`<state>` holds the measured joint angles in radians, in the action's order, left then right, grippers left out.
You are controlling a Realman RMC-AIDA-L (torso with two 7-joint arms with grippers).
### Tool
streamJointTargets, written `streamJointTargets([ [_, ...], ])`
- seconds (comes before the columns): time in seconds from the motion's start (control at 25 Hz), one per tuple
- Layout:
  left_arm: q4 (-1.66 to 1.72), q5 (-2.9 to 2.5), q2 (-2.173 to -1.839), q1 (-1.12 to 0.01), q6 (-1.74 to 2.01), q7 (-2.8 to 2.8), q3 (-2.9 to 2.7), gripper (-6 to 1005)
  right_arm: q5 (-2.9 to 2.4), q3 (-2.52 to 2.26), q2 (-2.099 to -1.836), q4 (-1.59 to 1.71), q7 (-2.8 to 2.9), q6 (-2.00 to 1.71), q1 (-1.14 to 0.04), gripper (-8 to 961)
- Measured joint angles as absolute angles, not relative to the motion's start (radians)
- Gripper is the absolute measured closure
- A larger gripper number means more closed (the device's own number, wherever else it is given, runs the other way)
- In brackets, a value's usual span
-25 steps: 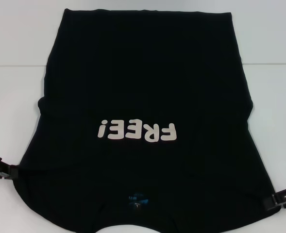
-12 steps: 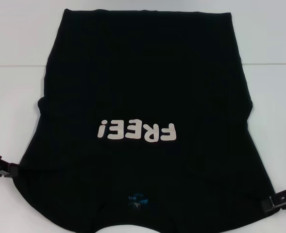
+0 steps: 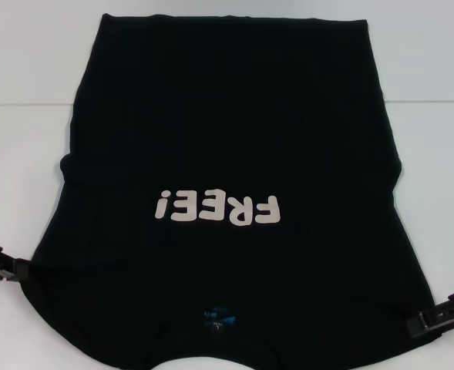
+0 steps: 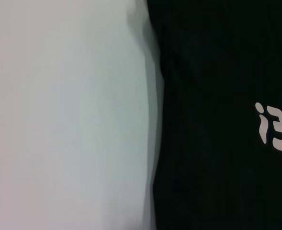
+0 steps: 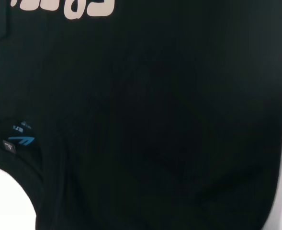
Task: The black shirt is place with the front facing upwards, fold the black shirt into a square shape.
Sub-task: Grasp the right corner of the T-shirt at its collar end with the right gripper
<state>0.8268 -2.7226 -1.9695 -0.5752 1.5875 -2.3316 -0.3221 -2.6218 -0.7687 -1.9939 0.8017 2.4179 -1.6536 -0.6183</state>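
At the far left of the head view, low down, the left gripper point(image 3: 3, 266) sits on the white table point(image 3: 26, 154) with its tip touching the left edge of the black shirt point(image 3: 227, 139), near the sleeve fold; whether its fingers are parted or closed on cloth cannot be told from here, and the left wrist view shows none of its fingers, only the shirt's edge lying against the table with a soft shadow beside it. The black shirt lies spread flat across the middle of the table, front up, its hem toward the far side and its collar toward the robot. The sleeves appear tucked in, so the sides run almost straight, widening toward the near edge. The white "FREE!" print point(image 3: 216, 209) reads upside down from the head camera, just below the shirt's middle. Nearer the robot, the small blue neck label point(image 3: 217, 316) shows inside the collar, also seen in the right wrist view. At the far right, low down, the right gripper point(image 3: 442, 317) reaches over the shirt's right edge, its fingertips over the cloth; its finger state cannot be told either.
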Motion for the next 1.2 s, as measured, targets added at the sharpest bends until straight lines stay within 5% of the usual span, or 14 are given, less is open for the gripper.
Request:
streamJointTargets([
  [1.2,0.825,-2.721,-1.968,-0.578,1.578,-2.333,-0.322,967,-2.620,-0.773,-2.007,0.739,2.403,-1.640,-0.673,277],
])
